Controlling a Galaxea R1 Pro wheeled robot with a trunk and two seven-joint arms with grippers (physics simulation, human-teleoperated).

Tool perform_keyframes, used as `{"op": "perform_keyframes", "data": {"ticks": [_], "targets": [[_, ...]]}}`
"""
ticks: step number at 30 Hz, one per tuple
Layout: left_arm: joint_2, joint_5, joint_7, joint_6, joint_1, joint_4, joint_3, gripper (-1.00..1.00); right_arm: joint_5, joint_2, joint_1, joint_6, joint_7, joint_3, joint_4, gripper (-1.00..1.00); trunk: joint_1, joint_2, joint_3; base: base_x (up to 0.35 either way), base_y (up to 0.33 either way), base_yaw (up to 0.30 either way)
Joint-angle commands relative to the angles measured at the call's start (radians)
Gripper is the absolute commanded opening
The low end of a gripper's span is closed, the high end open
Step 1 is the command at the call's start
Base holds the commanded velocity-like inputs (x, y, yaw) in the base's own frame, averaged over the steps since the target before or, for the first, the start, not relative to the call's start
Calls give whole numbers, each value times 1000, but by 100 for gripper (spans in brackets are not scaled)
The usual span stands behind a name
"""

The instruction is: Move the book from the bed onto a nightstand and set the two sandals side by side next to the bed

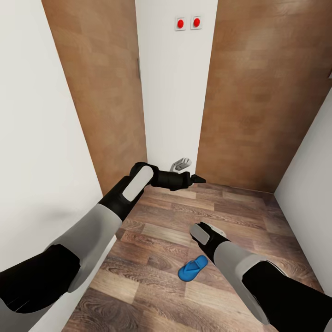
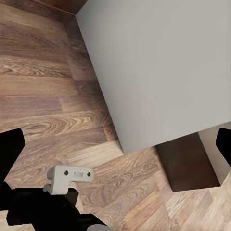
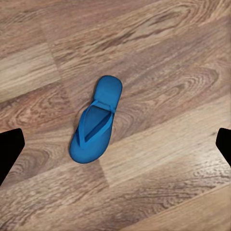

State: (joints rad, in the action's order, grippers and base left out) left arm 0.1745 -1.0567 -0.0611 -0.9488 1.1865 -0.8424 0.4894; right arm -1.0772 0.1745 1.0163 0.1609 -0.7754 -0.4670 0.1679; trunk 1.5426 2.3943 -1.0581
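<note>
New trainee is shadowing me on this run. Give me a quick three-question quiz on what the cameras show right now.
1. True or false: a blue sandal lies flat on the wood floor.
2. Which arm's wrist camera looks down on it?
3. How many red buttons are on the white wall: A one, B two, C three?

Key: 1 true. 2 the right arm's. 3 B.

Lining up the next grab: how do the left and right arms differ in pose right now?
The left gripper points to the right across the front of the white wall, well above the floor; the right gripper points down over the blue sandal. The left one has floor, wall and part of the right arm ahead; the right one has the sandal centred between its fingertips. Both are open, holding nothing.
</note>
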Motion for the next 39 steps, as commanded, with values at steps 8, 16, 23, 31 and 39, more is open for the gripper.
{"op": "perform_keyframes", "data": {"ticks": [8, 16, 23, 31, 39], "targets": [[0, 6, -7, -2, 1, -1, 0, 100, -8, 0, 0, 11, 22, -3, 1, 100, 31, 57, -26, 0, 0, 0], [0, 6, -8, -4, 1, -11, 0, 100, -50, 0, -1, 11, 72, -2, 1, 100, 58, 106, -52, 0, 0, 0], [0, 5, -8, -6, 1, -49, 1, 100, -74, 0, -1, 10, 89, -2, 1, 100, 61, 108, -79, 0, 0, 0], [0, 4, -8, -7, 1, -59, 4, 100, -78, 0, -1, 7, 91, -2, 1, 100, 65, 109, -110, 0, 0, 0], [0, 4, -8, -8, 1, -62, 5, 100, -79, 0, -1, 11, 83, -1, 1, 100, 68, 111, -141, 0, 0, 0]]}}
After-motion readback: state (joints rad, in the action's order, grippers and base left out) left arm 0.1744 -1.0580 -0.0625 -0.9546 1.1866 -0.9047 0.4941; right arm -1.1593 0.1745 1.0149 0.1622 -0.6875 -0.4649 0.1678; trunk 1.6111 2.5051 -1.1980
